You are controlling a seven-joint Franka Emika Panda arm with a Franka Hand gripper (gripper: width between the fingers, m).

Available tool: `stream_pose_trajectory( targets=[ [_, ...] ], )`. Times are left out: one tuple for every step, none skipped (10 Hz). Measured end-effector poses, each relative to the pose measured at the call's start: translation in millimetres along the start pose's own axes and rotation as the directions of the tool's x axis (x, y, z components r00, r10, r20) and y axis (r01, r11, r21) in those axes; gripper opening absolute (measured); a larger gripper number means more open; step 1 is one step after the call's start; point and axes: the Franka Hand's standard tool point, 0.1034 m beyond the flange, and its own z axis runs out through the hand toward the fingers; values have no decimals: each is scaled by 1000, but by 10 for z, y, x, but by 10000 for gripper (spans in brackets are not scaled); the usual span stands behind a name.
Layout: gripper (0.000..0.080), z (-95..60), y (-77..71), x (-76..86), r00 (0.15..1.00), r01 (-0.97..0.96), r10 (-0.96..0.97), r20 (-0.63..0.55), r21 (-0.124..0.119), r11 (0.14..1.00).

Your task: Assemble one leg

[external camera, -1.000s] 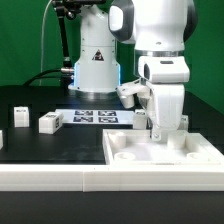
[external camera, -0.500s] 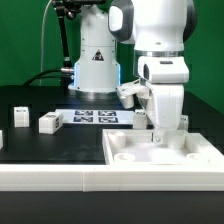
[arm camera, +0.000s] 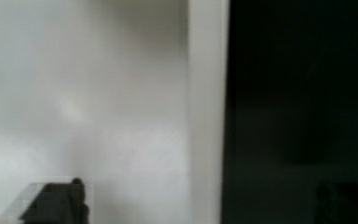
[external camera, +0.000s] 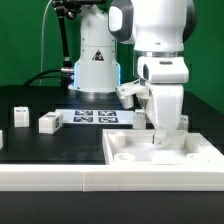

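Observation:
Three small white legs lie on the black table at the exterior view's left: one (external camera: 48,122) with its tag showing, one (external camera: 22,115) behind it, one (external camera: 2,140) at the frame edge. My gripper (external camera: 157,138) hangs low over the far rim of the large white square panel (external camera: 135,160) at the right, far from the legs. In the wrist view the gripper (arm camera: 197,200) is open and empty. Its fingertips (arm camera: 51,202) stand wide apart, one over the white panel (arm camera: 87,90), the other over the black table (arm camera: 300,90). No leg shows in the wrist view.
The marker board (external camera: 92,116) lies flat behind the legs, in front of the robot's base (external camera: 95,65). The panel has a raised rim and round sockets (external camera: 124,155) in its corners. A white wall (external camera: 60,180) runs along the table's front.
My gripper has opened over the panel's far rim. The legs and the panel have not moved.

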Motion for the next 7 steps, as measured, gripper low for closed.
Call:
stream_pose_trajectory(
  targets=[
    [647, 0, 0, 0, 1000, 0, 0, 0, 0, 1000],
    [649, -28, 2, 13, 1000, -10, 10, 1, -2, 1000],
    [649, -177, 2, 48, 1000, -29, 29, 10, -11, 1000],
    [649, -332, -15, 72, 999, -42, 42, 19, -21, 999],
    [649, -441, -29, 87, 998, -59, 60, 27, -25, 998],
    [649, -566, -15, 102, 996, -83, 84, 32, -36, 996],
    [649, -616, 10, 106, 993, -115, 116, 31, -46, 992]
  ],
)
